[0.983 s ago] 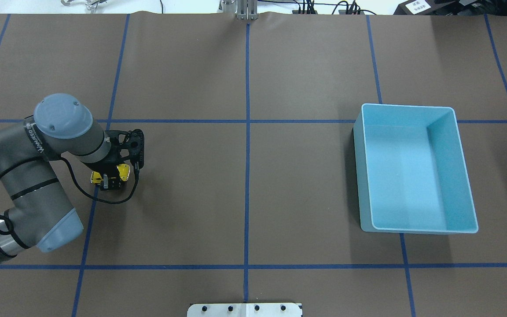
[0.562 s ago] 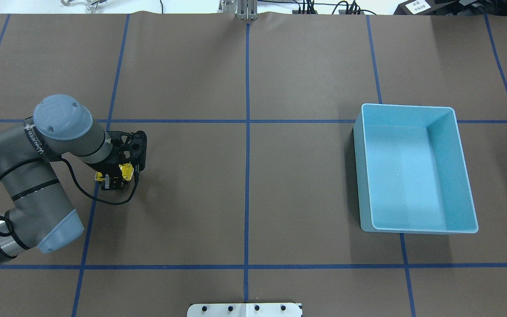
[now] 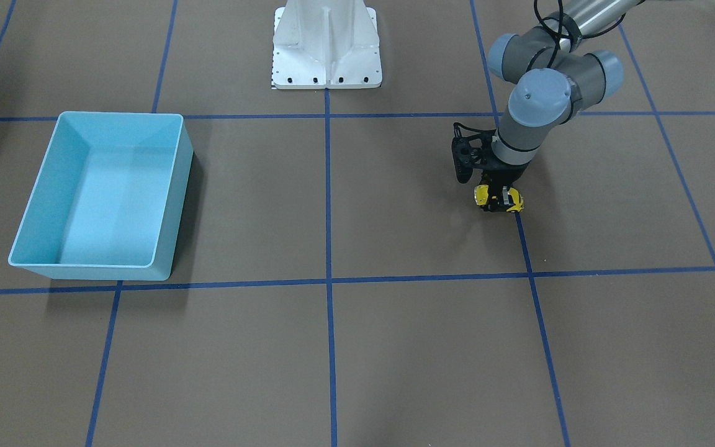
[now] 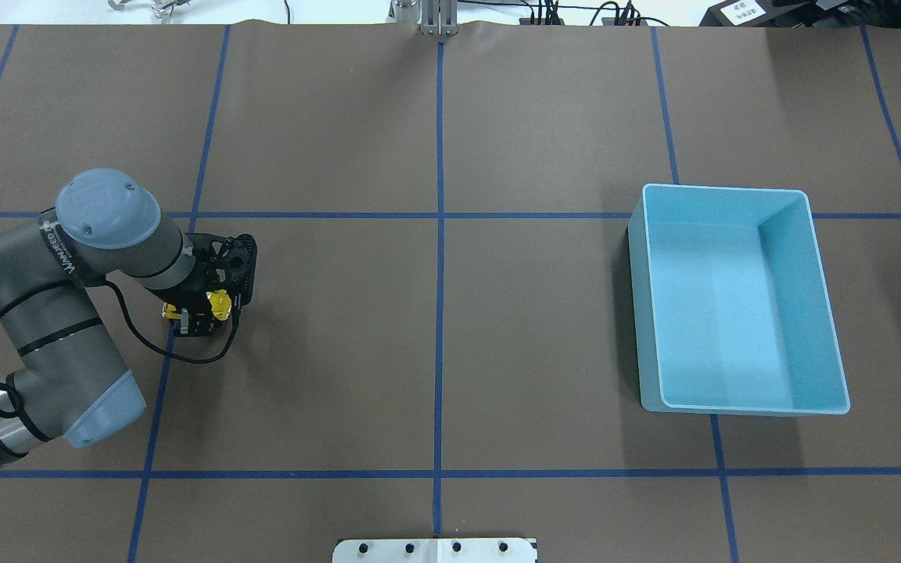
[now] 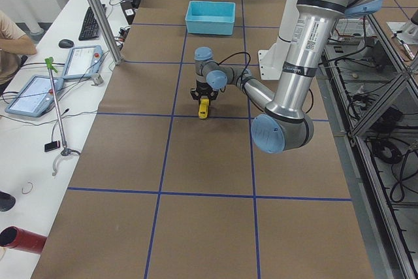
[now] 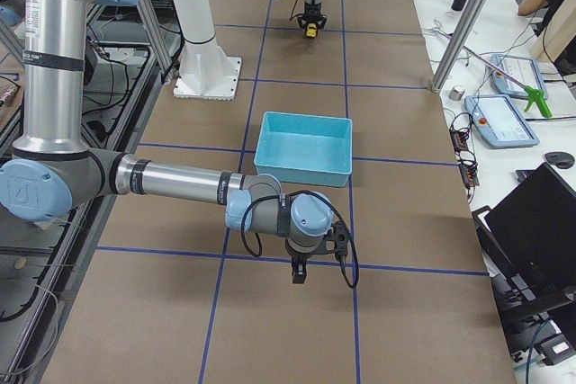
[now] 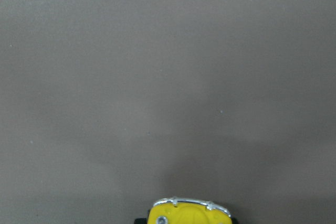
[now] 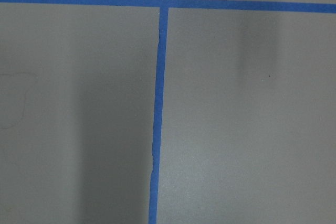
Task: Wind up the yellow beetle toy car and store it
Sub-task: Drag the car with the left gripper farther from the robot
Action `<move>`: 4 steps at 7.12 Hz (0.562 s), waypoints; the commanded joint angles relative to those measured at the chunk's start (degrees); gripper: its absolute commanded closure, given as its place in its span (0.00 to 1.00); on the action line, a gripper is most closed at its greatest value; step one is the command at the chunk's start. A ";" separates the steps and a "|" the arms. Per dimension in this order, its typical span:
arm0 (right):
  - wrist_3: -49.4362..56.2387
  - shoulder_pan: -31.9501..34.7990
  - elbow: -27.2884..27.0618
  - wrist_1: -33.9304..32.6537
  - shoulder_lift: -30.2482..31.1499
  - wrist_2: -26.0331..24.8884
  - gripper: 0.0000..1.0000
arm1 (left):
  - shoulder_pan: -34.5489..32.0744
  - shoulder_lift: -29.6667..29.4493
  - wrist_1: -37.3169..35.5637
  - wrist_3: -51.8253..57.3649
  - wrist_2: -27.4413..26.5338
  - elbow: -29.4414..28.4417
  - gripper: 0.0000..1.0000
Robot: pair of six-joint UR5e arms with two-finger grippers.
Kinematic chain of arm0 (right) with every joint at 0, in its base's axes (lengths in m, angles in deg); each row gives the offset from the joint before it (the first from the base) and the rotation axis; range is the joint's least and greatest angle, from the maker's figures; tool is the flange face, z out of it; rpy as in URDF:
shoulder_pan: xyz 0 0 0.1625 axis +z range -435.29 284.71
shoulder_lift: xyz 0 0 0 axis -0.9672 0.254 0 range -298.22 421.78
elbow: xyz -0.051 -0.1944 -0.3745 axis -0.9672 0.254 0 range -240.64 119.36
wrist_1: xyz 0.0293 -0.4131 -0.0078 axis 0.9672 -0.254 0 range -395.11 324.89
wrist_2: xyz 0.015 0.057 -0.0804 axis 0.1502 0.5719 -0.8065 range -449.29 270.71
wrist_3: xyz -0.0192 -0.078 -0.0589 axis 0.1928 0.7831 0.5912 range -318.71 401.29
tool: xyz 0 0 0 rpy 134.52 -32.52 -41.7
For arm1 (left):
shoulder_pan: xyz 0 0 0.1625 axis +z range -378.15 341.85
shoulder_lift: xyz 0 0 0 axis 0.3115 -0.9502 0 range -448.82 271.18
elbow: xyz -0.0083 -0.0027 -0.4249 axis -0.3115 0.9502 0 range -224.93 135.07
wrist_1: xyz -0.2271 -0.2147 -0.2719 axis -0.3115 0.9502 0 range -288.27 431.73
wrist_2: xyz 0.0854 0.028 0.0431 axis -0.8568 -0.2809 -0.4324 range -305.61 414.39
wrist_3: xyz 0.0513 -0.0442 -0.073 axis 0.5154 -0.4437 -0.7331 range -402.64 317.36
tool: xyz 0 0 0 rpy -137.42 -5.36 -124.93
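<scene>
The yellow beetle toy car (image 4: 220, 303) sits low at the table on the left, near a blue tape line. My left gripper (image 4: 196, 315) is shut on it from above, fingers on its sides. It also shows in the front view, car (image 3: 499, 200) under the gripper (image 3: 498, 194), and its front end shows in the left wrist view (image 7: 189, 213). The light-blue bin (image 4: 732, 188) stands empty far to the right. My right gripper (image 6: 300, 272) shows in the exterior right view and at the very top edge of the exterior left view, low over the table in front of the bin (image 6: 303, 119). I cannot tell if it is open.
Brown table cover with a blue tape grid (image 4: 439, 313). The white robot base plate (image 3: 326, 49) stands at the table's robot-side edge. Operator desks with tablets (image 5: 32, 93) and a pole (image 5: 98, 17) flank the table's far side.
My left gripper with the car shifted slightly to the right along the table, then back to the left. The car stayed in the grip. The bin has not moved.
</scene>
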 commanded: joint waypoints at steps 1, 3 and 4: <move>0.00 0.00 -0.08 0.00 0.00 0.00 0.00 | -0.06 0.68 0.95 0.46 0.22 -0.19 1.00; 0.00 0.00 -0.08 0.00 0.00 0.00 0.00 | -0.23 1.47 1.57 0.64 0.22 0.16 1.00; 0.00 0.00 -0.08 0.00 0.00 0.08 0.00 | -0.32 2.52 3.05 0.55 0.22 0.25 1.00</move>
